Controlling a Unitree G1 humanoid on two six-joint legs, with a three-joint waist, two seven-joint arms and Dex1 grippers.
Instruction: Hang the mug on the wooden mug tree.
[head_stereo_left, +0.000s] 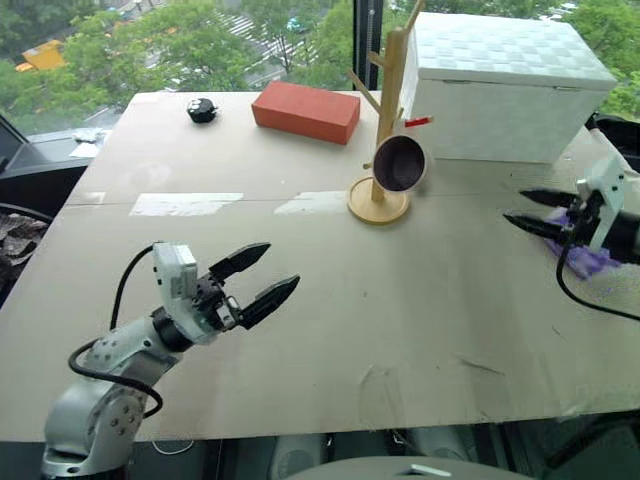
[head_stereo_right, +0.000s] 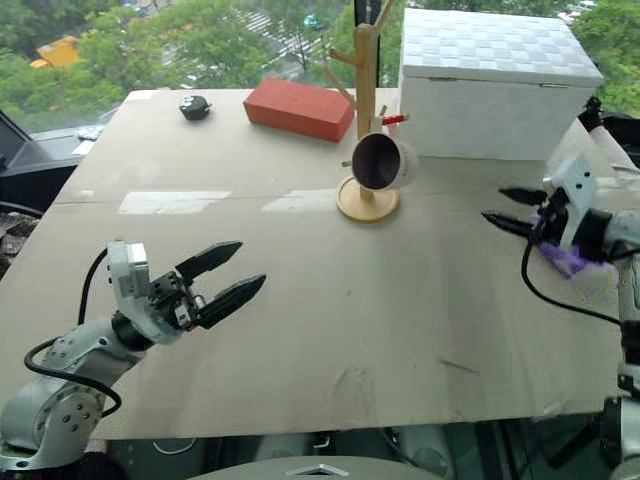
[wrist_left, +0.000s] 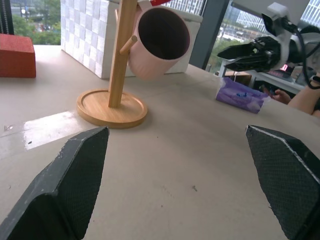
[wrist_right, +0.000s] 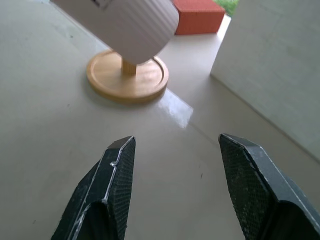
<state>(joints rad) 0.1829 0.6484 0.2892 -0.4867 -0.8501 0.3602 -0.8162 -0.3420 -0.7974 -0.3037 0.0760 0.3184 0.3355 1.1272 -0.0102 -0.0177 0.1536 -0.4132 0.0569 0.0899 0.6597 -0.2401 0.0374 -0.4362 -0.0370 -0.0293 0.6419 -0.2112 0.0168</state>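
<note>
The cream mug (head_stereo_left: 400, 163) with its dark purple inside hangs tilted from a peg of the wooden mug tree (head_stereo_left: 388, 110), above the tree's round base (head_stereo_left: 378, 203). No gripper touches it. My right gripper (head_stereo_left: 530, 211) is open and empty at the table's right side, well away from the tree. My left gripper (head_stereo_left: 258, 276) is open over the near left of the table, pointing toward the tree. In the left wrist view the mug (wrist_left: 161, 41) hangs on the pole (wrist_left: 121, 55), with the right gripper (wrist_left: 235, 54) beyond it.
A white box (head_stereo_left: 500, 85) stands right behind the tree. A red brick (head_stereo_left: 306, 111) and a small black object (head_stereo_left: 202, 110) lie at the back. A purple tissue pack (head_stereo_left: 590, 262) lies under my right wrist near the table's right edge.
</note>
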